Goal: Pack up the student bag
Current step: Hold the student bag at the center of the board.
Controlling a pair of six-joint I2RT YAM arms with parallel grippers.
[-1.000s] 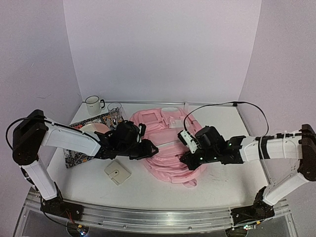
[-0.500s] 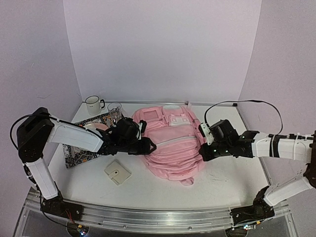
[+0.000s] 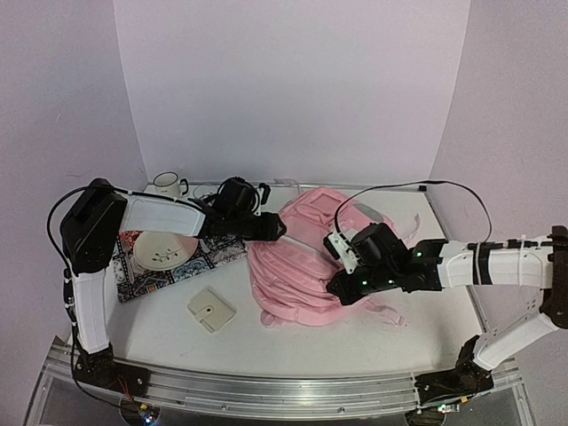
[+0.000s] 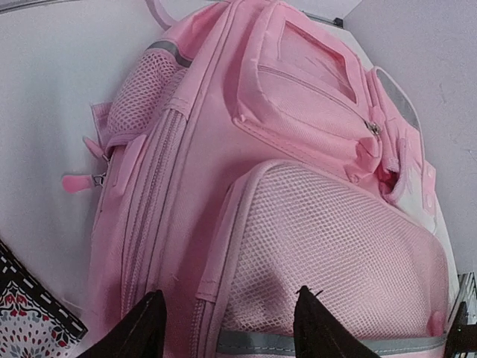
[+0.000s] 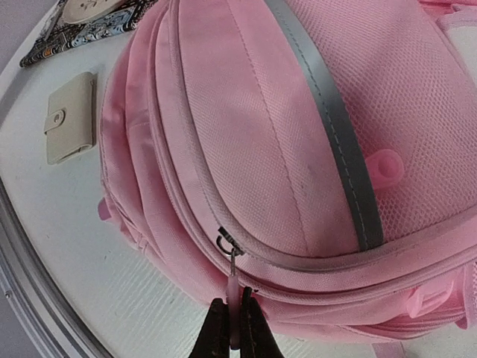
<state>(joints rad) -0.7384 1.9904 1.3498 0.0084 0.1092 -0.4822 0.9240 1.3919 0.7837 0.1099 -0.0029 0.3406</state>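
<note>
Right claw (image 5: 235, 322) pinched shut on pink zip pull (image 5: 233, 287) of large soft light-pink fabric backpack (image 3: 302, 266). Left claw (image 4: 227, 298) jaws apart, empty, just above the backpack's mesh pocket (image 4: 335, 253). Flat white table (image 3: 160, 333); pale lilac walls (image 3: 284, 89) behind. Backpack lies mid-table, between both claws.

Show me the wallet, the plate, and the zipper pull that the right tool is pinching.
wallet (image 3: 211, 310): top external view, middle of its cream cover.
plate (image 3: 164, 250): top external view, centre of its face.
zipper pull (image 5: 233, 287): right wrist view, upper end of its pink tab.
</note>
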